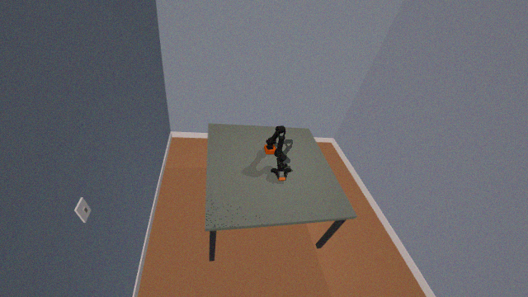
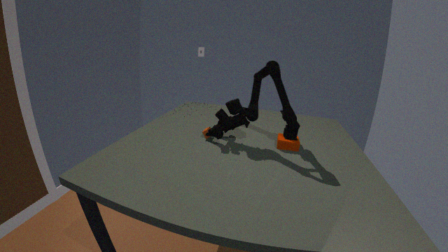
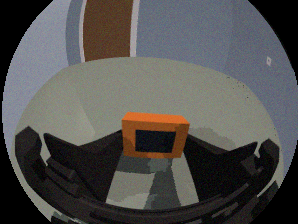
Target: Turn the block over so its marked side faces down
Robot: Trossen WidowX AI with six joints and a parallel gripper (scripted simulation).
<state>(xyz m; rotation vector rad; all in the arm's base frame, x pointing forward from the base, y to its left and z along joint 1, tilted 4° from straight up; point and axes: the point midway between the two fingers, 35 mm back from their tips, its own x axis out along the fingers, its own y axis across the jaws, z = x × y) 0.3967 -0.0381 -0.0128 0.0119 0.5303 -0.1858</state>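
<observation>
The orange block with the dark rectangular mark (image 1: pixel 282 179) (image 2: pixel 206 132) (image 3: pixel 155 135) sat between the jaws, which were closed on its two sides and held well apart by its width. It was near the bench (image 1: pixel 247 198) (image 2: pixel 168 182) (image 3: pixel 150 80), out in front of the arm's orange base (image 1: pixel 270 150) (image 2: pixel 288 143); whether its lower edge touched the surface could not be told. The marked side faced back toward the wrist camera, and the black WidowX arm (image 1: pixel 280 144) (image 2: pixel 256 94) reached forward at a low slant, its wrist close over the bench.

The step in hand looked like rolling the held block over, perhaps half done. To do it well, the wrist needed to pitch slowly, with enough height kept for the gripper's underside to pass over the bench. The squeeze wanted to stay even on both sides, lest the block pivot between the fingertips. Letting go too soon risked its toppling back with the mark upward; a low, gentle release after the turn seemed safer.

The bench top was a dull grey-green, crossed by the arm's shadows and speckled with dark dots toward one corner. Beneath stood dark legs on an orange-brown floor (image 1: pixel 231 268) (image 2: pixel 157 231). Around it rose blue-grey walls with pale skirting, one carrying a small white wall plate (image 1: pixel 82 209) (image 2: pixel 201 52) (image 3: pixel 269 61).
</observation>
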